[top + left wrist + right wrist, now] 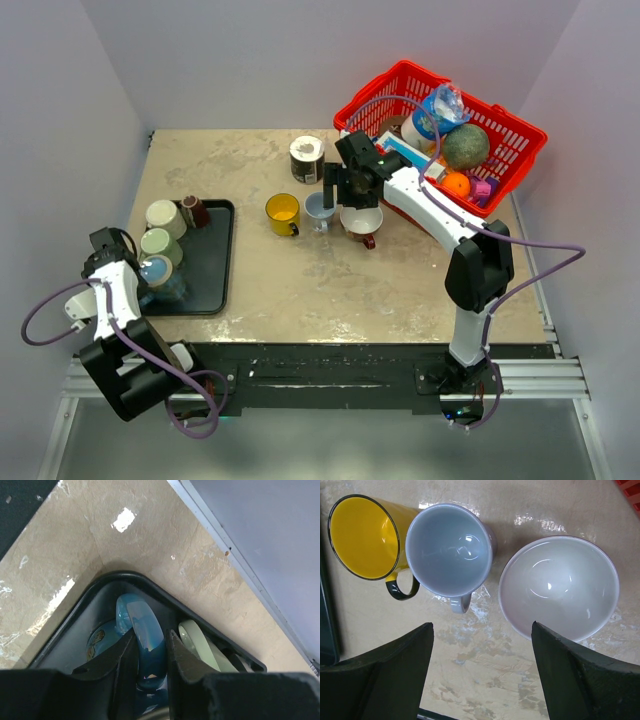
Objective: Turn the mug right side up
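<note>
A blue mug (pixel 157 270) with a butterfly print stands on the black tray (pixel 215 262), seemingly rim down. In the left wrist view its blue handle (pixel 147 630) sits between the two fingers of my left gripper (pixel 150 647), and both fingers press against it. From above, the left gripper (pixel 140 282) is at the tray's near left corner. My right gripper (pixel 482 625) hangs open over bare tabletop, just in front of a grey-blue mug (pixel 449 550) and a white cup (pixel 559 587), holding nothing.
Two pale green mugs (pixel 163 228) and a brown one (pixel 193 210) share the tray. A yellow mug (pixel 283 213), the grey-blue mug (pixel 320 210) and the white cup (pixel 361 220) stand upright mid-table. Behind them are a tin (pixel 307 158) and a red basket (pixel 520 140) of goods.
</note>
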Action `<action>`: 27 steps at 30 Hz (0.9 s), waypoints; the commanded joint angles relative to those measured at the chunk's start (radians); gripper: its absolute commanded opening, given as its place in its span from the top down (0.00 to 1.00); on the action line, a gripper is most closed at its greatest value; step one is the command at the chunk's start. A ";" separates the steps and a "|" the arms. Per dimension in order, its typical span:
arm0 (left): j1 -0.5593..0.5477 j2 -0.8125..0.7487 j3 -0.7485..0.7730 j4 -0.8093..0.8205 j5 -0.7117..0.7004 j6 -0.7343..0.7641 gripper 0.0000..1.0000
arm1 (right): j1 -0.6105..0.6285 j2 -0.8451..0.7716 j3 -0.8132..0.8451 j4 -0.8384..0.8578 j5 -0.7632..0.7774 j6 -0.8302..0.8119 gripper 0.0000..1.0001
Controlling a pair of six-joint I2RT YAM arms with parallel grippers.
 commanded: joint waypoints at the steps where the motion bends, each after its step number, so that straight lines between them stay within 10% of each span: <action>1: 0.008 -0.025 -0.020 0.012 0.081 0.010 1.00 | -0.001 -0.029 -0.005 0.013 0.011 0.004 0.18; 27: -0.240 -0.178 0.206 -0.089 0.334 0.322 1.00 | 0.001 -0.038 0.027 0.030 0.022 0.015 0.18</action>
